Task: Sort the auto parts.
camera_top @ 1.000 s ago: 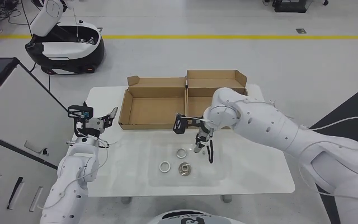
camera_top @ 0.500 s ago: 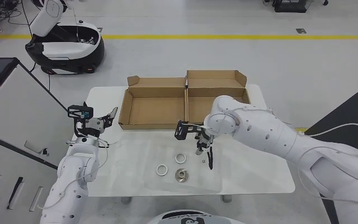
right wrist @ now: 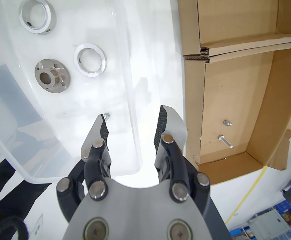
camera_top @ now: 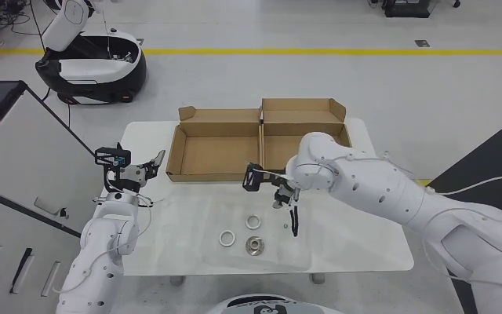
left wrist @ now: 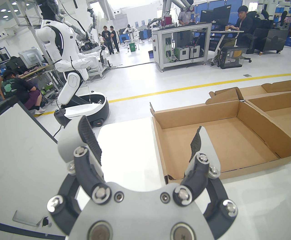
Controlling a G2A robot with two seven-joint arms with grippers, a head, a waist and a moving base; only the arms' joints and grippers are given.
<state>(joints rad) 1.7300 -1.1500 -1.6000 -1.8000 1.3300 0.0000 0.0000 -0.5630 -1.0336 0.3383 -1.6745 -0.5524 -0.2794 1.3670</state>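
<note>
Two metal rings (camera_top: 253,222) (camera_top: 227,238) and a flanged hub (camera_top: 255,246) lie in a clear plastic tray (right wrist: 133,86) on the white table. In the right wrist view the rings (right wrist: 90,59) (right wrist: 37,17) and hub (right wrist: 52,75) lie beyond my right gripper (right wrist: 133,119). That gripper is open and straddles the tray wall, holding nothing. A small bolt (right wrist: 106,116) lies in the tray beside one fingertip. From above, the right gripper (camera_top: 284,206) hangs over the tray's right part. My left gripper (camera_top: 141,169) (left wrist: 145,136) is open and empty at the table's left edge.
Two open cardboard boxes stand side by side at the back of the table. The left box (camera_top: 212,153) (left wrist: 218,136) is bare. The right box (camera_top: 302,141) (right wrist: 236,91) holds a bolt (right wrist: 225,141) and a small nut (right wrist: 227,123). A panel stands left of the table.
The rings and hub have slid a little toward the table's near edge. My right gripper dipped over the tray, then drew back slightly toward the boxes. The left arm has stayed put.
</note>
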